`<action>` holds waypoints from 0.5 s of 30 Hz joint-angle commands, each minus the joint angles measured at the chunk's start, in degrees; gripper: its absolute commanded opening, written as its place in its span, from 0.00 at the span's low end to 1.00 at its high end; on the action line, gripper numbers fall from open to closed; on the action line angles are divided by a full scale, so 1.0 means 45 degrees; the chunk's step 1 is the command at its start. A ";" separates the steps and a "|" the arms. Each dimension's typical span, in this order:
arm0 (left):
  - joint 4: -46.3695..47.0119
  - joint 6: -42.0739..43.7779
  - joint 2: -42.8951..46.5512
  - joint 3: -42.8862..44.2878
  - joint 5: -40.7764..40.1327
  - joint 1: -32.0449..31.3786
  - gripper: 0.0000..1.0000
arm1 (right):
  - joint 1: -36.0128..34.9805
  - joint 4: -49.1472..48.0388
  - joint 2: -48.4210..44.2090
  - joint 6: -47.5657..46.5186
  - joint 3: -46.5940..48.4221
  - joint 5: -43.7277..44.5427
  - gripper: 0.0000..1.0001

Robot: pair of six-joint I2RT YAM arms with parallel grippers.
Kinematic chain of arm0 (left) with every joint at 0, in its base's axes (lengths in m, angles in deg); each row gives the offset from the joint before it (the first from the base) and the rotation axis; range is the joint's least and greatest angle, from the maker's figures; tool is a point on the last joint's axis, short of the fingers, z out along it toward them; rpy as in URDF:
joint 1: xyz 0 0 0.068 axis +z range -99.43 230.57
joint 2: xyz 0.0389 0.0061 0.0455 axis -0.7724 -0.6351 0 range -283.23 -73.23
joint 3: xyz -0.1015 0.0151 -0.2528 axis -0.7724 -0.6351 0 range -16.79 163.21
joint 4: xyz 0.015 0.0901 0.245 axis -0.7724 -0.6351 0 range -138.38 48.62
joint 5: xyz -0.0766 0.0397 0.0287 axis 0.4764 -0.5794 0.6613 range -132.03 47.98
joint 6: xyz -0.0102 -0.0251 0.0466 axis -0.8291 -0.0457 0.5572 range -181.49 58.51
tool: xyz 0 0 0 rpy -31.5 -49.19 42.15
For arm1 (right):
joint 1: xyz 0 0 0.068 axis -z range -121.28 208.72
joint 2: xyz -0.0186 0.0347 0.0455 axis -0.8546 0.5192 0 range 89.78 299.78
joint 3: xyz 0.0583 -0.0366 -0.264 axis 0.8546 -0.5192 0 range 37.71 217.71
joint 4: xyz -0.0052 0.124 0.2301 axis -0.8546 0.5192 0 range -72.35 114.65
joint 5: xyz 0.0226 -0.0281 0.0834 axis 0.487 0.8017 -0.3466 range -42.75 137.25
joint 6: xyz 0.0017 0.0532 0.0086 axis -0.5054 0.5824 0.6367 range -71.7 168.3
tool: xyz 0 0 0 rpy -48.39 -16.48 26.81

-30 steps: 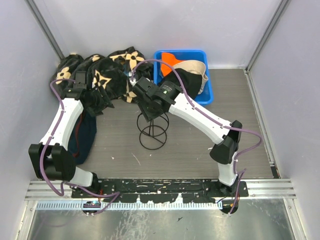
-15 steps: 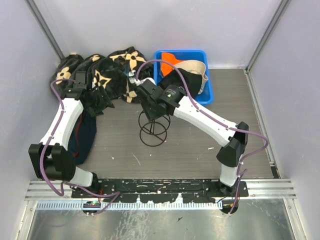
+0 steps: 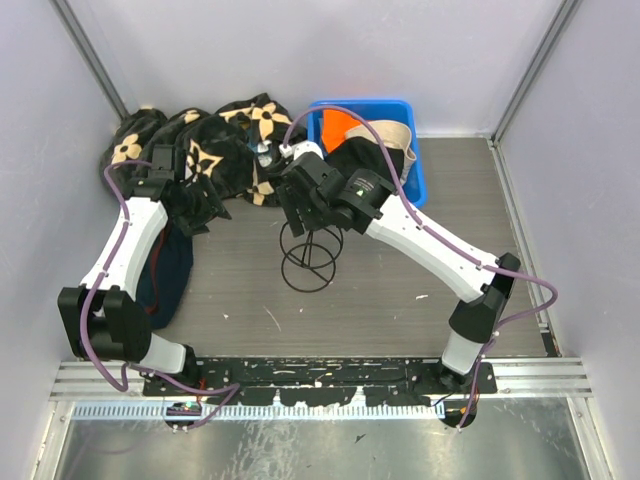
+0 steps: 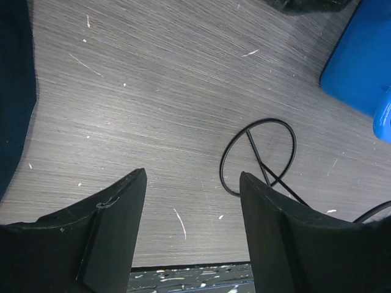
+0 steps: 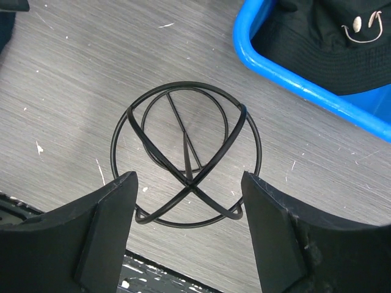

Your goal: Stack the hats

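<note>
A blue bin (image 3: 421,186) at the back right holds an orange hat (image 3: 340,122), a beige hat (image 3: 396,134) and a black hat (image 3: 344,158). The black hat (image 5: 324,43), with a small smiley emblem, also shows in the right wrist view inside the bin (image 5: 287,72). No light blue hat is in view. My right gripper (image 5: 189,235) is open and empty, hovering above a black wire stand (image 5: 186,155), just left of the bin. My left gripper (image 4: 192,235) is open and empty over bare table. In the top view it (image 3: 200,198) sits by the flowered cloth.
A large black cloth with tan flowers (image 3: 215,150) lies at the back left. A dark navy garment (image 3: 170,270) lies under the left arm. The wire stand (image 3: 308,255) stands mid-table and its base ring (image 4: 259,155) shows in the left wrist view. Walls close in on three sides.
My right arm has stretched out and its gripper has risen a little, staying over the wire stand. The left arm has hardly moved.
</note>
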 commanded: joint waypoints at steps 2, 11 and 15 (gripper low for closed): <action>0.0133 0.0191 0.0174 -0.0136 0.0188 0.0041 0.70 | -0.0028 -0.0472 -0.0867 0.0286 0.0064 0.1200 0.75; 0.0075 0.0281 0.0021 0.0008 0.0300 0.0041 0.70 | 0.2509 -0.1012 -0.1761 0.0892 -0.0648 0.1302 0.75; 0.0026 0.0310 0.0176 -0.0078 0.0328 0.0041 0.70 | 0.5437 -0.2146 -0.1844 0.0785 -0.1312 -0.0424 0.73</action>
